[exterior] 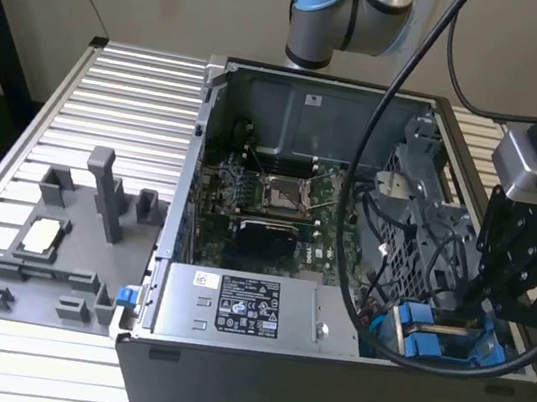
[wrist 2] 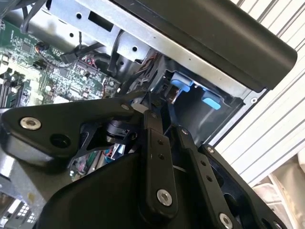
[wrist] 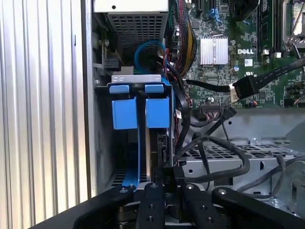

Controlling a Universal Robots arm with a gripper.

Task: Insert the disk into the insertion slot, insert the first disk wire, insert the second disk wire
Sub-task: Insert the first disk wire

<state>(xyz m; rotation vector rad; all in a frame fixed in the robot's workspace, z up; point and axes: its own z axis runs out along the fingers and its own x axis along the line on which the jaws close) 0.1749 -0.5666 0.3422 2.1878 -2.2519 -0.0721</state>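
The disk [wrist: 156,149] stands edge-on in the insertion slot [wrist: 125,157] of the drive bay, its blue carrier frame [wrist: 138,148] running along one side. Two blue end tabs [wrist: 157,112] show at the bay's far end; in the second wrist view they are the tabs [wrist 2: 181,81]. My gripper [wrist: 166,172] is shut, its tips holding a black disk wire connector beside the disk. In the exterior view the gripper [exterior: 487,313] hangs over the blue bay [exterior: 450,341] at the case's front right corner. A loose black disk wire [wrist: 240,87] with a flat connector lies over the bay cage.
The open computer case [exterior: 252,381] holds the motherboard [exterior: 279,198] and a grey labelled power-supply box [exterior: 242,308]. Black cables [wrist: 214,152] loop beside the bay. A grey fixture [exterior: 70,242] with small parts sits on the slatted table at the exterior view's left.
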